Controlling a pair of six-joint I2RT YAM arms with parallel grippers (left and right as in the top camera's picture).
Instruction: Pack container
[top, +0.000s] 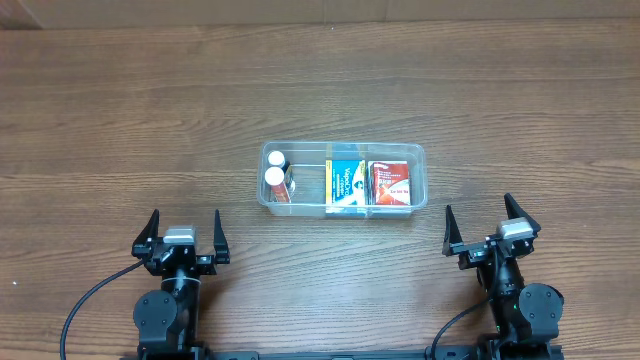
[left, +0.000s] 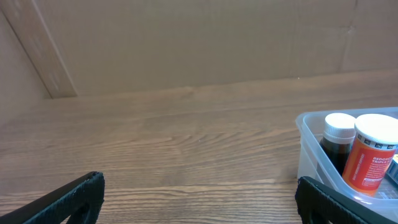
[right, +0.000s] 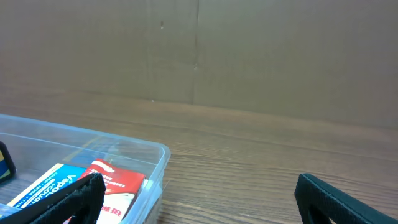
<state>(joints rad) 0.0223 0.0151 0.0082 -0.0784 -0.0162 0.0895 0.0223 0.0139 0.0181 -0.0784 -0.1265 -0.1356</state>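
Two grippers rest at the near edge of the wooden table, and we see both with their fingers spread wide apart, holding nothing. Our left gripper sits nearer to us than the container and off to its left; our right gripper sits off to its right. Neither touches it. The container lies near the middle of the table, its long side running left to right. Inside, at the left end, we count two white-capped bottles: the dark bottle stands farther from us and the orange bottle nearer, just beside each other. To their right lies a blue and yellow box, and next to it, at the right end, a red box; both lie flat. From the left wrist we see the bottles upright behind the container's clear wall. A cardboard wall stands behind the table.
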